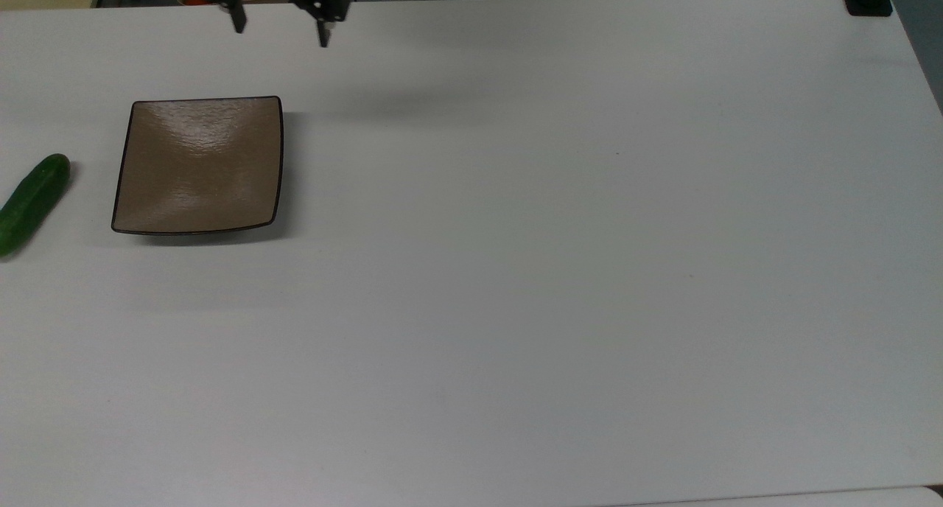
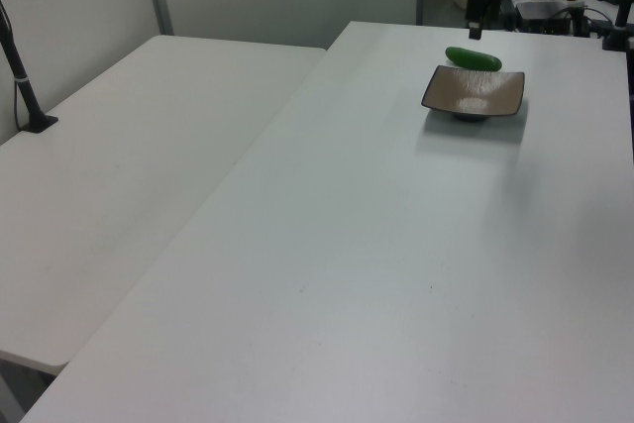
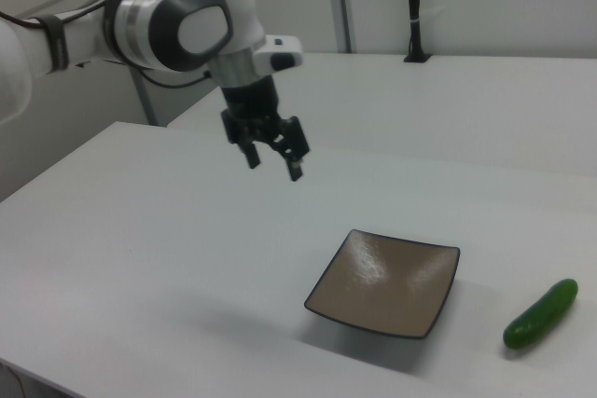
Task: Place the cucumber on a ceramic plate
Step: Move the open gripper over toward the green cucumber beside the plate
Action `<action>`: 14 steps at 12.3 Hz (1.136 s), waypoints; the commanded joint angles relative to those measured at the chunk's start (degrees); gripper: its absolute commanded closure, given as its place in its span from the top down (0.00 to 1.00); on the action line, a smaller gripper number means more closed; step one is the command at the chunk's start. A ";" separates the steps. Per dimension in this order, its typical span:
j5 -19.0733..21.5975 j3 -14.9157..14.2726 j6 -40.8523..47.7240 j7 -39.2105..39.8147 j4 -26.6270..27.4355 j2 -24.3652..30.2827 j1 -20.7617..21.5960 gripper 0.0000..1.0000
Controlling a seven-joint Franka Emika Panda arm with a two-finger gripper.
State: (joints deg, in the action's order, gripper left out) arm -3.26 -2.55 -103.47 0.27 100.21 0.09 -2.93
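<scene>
While the hand [image 3: 272,162] hangs spread above a white table [image 1: 560,271] — cucumber [image 3: 540,314] beside plate [image 3: 387,282], pale partitions behind.

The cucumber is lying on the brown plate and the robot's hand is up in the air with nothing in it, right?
Not quite. The cucumber is lying on the white table beside the ceramic plate, not on it; the right view shows a gap between them. The rest is right: the hand is up in the air, open, with nothing in it.

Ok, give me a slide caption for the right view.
Open pincer hovers above the table, empty plate below, cucumber on the table beside it.
</scene>
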 commanded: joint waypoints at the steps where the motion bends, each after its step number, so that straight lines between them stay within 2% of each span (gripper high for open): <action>1: -0.16 -3.24 -6.46 2.36 0.16 -2.10 -2.24 1.00; 4: -0.25 -3.25 -7.88 2.37 -7.81 -9.91 -9.53 1.00; 9: -0.25 -2.72 -13.67 1.84 -15.38 -19.58 -18.50 1.00; 11: -0.25 -2.63 -16.40 1.66 -18.81 -23.89 -20.70 1.00; 14: -0.43 -2.54 -23.77 1.66 -19.79 -29.17 -22.91 1.00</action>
State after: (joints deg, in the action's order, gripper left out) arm -3.38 -5.87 -122.67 1.91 83.13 -24.50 -24.07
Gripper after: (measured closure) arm 0.000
